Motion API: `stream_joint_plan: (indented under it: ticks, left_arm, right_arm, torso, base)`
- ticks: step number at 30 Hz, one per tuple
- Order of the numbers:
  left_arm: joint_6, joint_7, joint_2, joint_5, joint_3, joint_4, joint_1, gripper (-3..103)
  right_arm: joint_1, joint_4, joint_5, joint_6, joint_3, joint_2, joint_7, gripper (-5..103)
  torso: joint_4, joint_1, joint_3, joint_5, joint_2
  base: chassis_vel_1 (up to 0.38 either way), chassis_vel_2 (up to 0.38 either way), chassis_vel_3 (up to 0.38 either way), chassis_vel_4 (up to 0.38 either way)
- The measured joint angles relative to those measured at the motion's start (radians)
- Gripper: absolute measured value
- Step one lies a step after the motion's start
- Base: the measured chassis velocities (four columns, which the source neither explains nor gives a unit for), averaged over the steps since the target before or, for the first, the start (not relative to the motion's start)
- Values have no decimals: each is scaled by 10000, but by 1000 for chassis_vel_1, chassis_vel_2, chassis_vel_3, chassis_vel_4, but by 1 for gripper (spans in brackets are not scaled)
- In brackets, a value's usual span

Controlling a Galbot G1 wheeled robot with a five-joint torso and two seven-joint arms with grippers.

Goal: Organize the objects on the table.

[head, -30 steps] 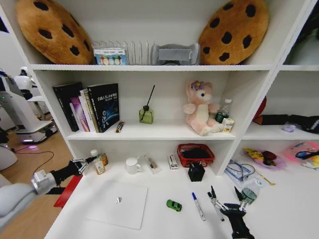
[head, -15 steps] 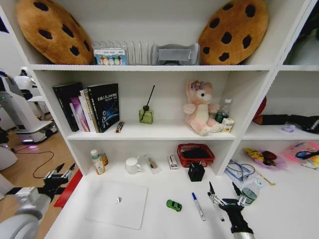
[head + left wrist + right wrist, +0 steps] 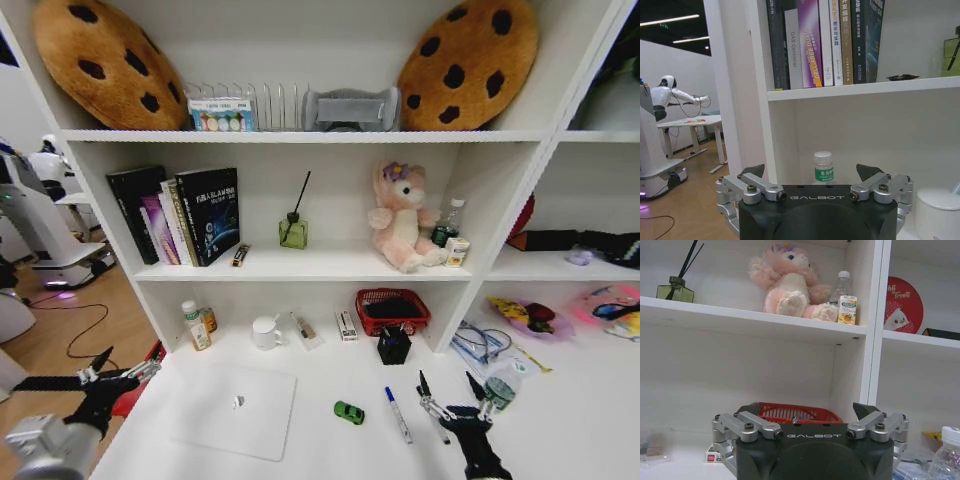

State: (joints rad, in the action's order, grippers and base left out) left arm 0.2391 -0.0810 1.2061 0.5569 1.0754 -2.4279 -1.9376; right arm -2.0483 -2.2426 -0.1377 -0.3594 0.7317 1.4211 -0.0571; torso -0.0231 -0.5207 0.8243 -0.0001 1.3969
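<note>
Grippers both wide open, holding nothing: our right gripper (image 3: 452,392) hovers above a marker (image 3: 398,414) for a pick, left gripper (image 3: 122,368) sits off the table (image 3: 330,450) edge, near laptop (image 3: 236,410).

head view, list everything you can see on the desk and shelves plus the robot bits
laptop: 1, silver, desk left, lid closed
toy car: 1, green, desk middle
marker: 1 clearly seen, white with dark cap, right of the car
clear bottle: 1, green label, desk right
red mesh basket: 1, back of desk
white mug: 1, back of desk
pink plush bear: 1, middle shelf
books: a row, mostly dark, middle shelf left
cookie cushions: 2, brown, top shelf
left claw: open, off the desk's left edge
right claw: open, above the desk by the bottle
</note>
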Motion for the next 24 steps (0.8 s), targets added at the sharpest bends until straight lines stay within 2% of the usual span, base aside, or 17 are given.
stream_joint_plan:
  ticks: [5,24]
  left_arm:
    - [101,56,116,-104,110,-310,-106,100]
    - [111,53,64,-84,123,-308,-103,100]
  right_arm:
    - [-327,-72,17,-254,56,141,46,100]
    - [-855,207,-70,-1398,105,467,122,100]
  torso:
    - [0,0,0,1,0]
    - [1,-1,0,0,0]
  base:
    - [0,0,0,0]
    - [0,0,0,0]
